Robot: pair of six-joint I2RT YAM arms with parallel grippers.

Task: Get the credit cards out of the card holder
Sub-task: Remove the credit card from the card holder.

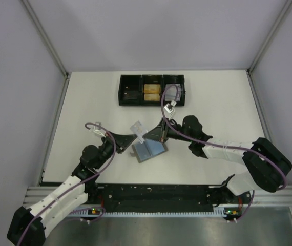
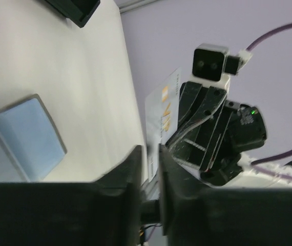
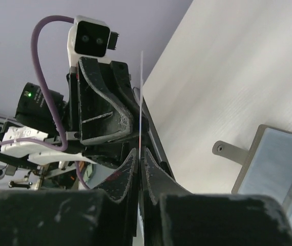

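Observation:
The card holder [image 1: 149, 149] lies open on the table, light blue inside, between my two grippers. It also shows in the left wrist view [image 2: 30, 138] and in the right wrist view [image 3: 279, 164], with its small tab [image 3: 228, 151]. A pale credit card [image 1: 137, 127] is held nearly flat above the holder. My right gripper [image 1: 150, 135] [image 3: 141, 149] is shut on it; the card [image 3: 142, 102] shows edge-on there. My left gripper [image 1: 133, 138] [image 2: 150, 149] faces it, its jaws a little apart around the same card [image 2: 161, 115].
A black three-compartment tray [image 1: 151, 101] stands at the back of the table, with yellow items in the middle part and a grey item in the right part. Grey walls close in the table on three sides. The arm rail runs along the near edge.

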